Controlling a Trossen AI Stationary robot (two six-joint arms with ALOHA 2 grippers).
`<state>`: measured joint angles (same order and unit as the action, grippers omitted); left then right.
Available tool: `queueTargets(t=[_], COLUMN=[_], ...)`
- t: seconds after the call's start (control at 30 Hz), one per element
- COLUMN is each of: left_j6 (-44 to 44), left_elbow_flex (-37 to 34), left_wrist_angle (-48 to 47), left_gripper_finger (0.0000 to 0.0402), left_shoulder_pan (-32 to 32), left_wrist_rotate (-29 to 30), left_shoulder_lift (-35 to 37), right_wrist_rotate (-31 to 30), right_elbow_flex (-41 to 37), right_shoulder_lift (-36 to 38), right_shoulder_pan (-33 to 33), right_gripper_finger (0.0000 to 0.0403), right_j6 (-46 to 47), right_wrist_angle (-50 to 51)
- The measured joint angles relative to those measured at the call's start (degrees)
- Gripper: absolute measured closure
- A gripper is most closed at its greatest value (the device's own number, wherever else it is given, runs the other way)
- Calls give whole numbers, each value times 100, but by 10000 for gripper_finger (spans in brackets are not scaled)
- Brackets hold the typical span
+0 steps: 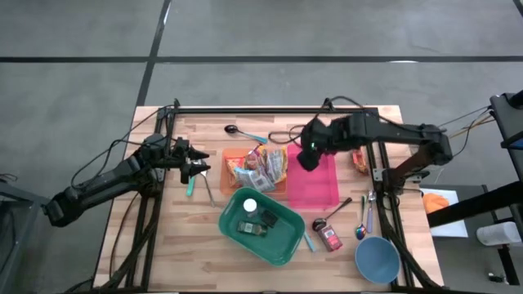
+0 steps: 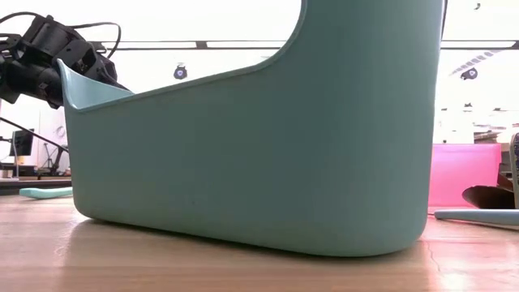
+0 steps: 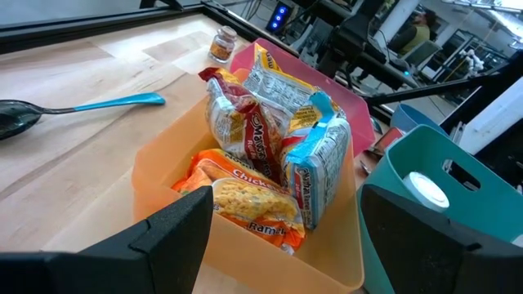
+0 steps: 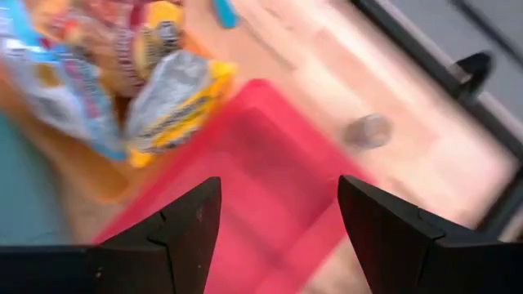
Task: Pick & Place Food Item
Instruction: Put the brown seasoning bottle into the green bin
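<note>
Several ramen packets (image 1: pixel 260 167) stand in an orange bin (image 1: pixel 231 155) at the table's middle; the left wrist view shows the packets (image 3: pixel 270 155) upright and leaning together. My left gripper (image 1: pixel 200 167) waits open just left of the orange bin, its fingers (image 3: pixel 167 233) apart with nothing between them. My right gripper (image 1: pixel 309 157) hovers open above the far left part of the pink bin (image 1: pixel 315 184), and in its wrist view only the pink bin (image 4: pixel 270 180) shows between its fingers. A yellow packet (image 4: pixel 176 102) lies just beyond the pink bin's rim.
A teal bin (image 1: pixel 260 224) with small items sits near the front and fills the low view (image 2: pixel 268 138). A blue bowl (image 1: pixel 377 260), a small jar (image 1: pixel 331 237) and spoons (image 1: pixel 364 216) lie at the front right. A blue-handled spoon (image 1: pixel 245 132) lies behind the orange bin.
</note>
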<state>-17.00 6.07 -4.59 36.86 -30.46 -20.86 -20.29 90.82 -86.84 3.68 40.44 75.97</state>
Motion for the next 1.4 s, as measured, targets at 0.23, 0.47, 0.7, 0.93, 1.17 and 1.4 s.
queueTargets(t=[0.23, 0.47, 0.7, 0.93, 1.17, 1.4], left_j6=[1, 1, 1, 1, 1, 1], left_elbow_flex=[0, 0, 0, 0, 0, 0], left_wrist_angle=[1, 0, 0, 1, -1, -1], left_gripper_finger=[86, 86, 87, 87, 87, 87], left_shoulder_pan=[0, 0, 0, 0, 0, 0], left_wrist_rotate=[0, 0, 0, 0, 0, 0], left_shoulder_lift=[0, 2, 2, 2, 2, 2], right_wrist_rotate=[-113, 908, 1249, 1336, 1575, 1584], right_elbow_flex=[-467, -1557, -2150, -2205, -2256, -2389], right_shoulder_lift=[358, 701, 424, -135, -555, -894], right_shoulder_pan=[1114, 2327, 3140, 3370, 3426, 3525], right_gripper_finger=[161, 161, 161, 161, 161, 161], right_j6=[-1140, -1804, -1783, -1514, -1424, -1305], right_wrist_angle=[-267, -1618, -2299, -2452, -2575, -2754])
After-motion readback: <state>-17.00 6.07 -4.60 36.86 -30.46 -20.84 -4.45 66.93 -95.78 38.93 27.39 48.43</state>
